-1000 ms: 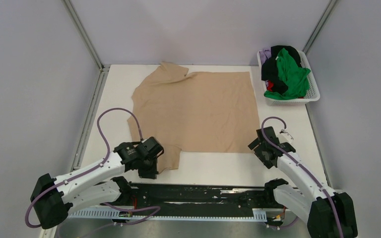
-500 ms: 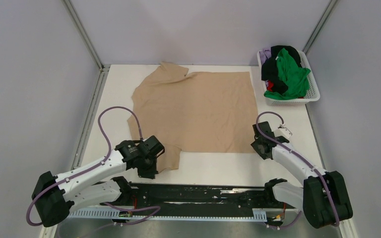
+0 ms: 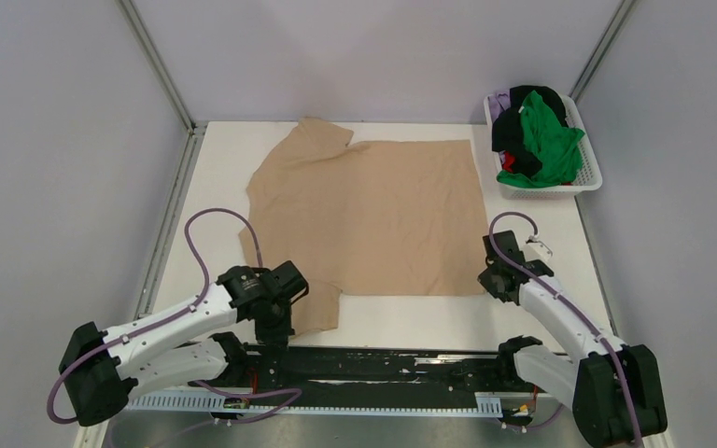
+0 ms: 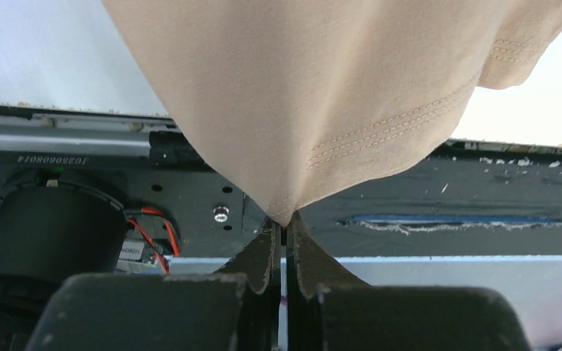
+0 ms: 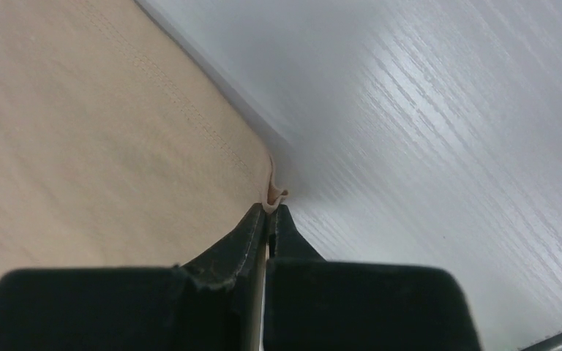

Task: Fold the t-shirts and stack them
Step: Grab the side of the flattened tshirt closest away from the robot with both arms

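Two grippers pinch one tan t-shirt (image 3: 373,215): left gripper (image 4: 283,227) its sleeve, right gripper (image 5: 269,212) its hem corner.

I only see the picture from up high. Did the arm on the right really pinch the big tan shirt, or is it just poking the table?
Observer: It pinched it. The right wrist view shows the right gripper shut on the tan shirt at its very corner, a bit of hem bunched at the tips.
Operator: What about the left one?
Observer: The left gripper is shut on a stitched corner too, the cloth drawn into a point with the black rail behind it.
Operator: Is the right corner up in the air?
Observer: Hardly; beside that pinch the cloth lies flat on the white table.
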Robot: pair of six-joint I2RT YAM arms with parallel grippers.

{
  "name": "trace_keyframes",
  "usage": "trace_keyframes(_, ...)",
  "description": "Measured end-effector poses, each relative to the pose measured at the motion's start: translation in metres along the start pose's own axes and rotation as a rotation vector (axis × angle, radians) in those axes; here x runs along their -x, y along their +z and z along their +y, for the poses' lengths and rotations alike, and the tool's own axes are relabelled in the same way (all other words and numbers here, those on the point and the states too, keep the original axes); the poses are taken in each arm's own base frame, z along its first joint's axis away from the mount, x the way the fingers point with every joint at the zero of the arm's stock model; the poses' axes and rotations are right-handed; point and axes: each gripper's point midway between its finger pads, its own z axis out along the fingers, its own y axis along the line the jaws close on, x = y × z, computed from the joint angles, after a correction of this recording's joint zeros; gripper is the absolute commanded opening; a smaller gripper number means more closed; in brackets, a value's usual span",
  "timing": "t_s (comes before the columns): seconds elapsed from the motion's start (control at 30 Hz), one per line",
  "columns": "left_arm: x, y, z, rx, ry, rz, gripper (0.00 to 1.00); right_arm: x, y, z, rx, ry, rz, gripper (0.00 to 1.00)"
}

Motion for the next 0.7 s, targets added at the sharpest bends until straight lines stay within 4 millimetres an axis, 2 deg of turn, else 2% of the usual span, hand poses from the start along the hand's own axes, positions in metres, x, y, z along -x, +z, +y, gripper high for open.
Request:
trace_keyframes(0.2, -0.011, -0.003, 0.000, -0.008, 0.018, 0.028, 0.00, -0.011, -0.015, -0.001, 0.049, -0.026, 0.064, 0.00)
trace_keyframes(0.37, 0.004, 0.000, -0.013, -0.030, 0.045, -0.020, 0.00, -0.016, -0.016, 0.003, 0.084, -0.075, 0.092, 0.00)
trace_keyframes(0.53, 0.038, -0.006, -0.047, -0.122, 0.079, -0.127, 0.00, -0.020, -0.013, 0.006, 0.074, -0.126, 0.129, 0.00)
trace_keyframes(0.7, 0.091, -0.022, -0.075, -0.221, 0.054, -0.274, 0.00, -0.010, -0.015, 0.021, 0.087, -0.155, 0.123, 0.00)
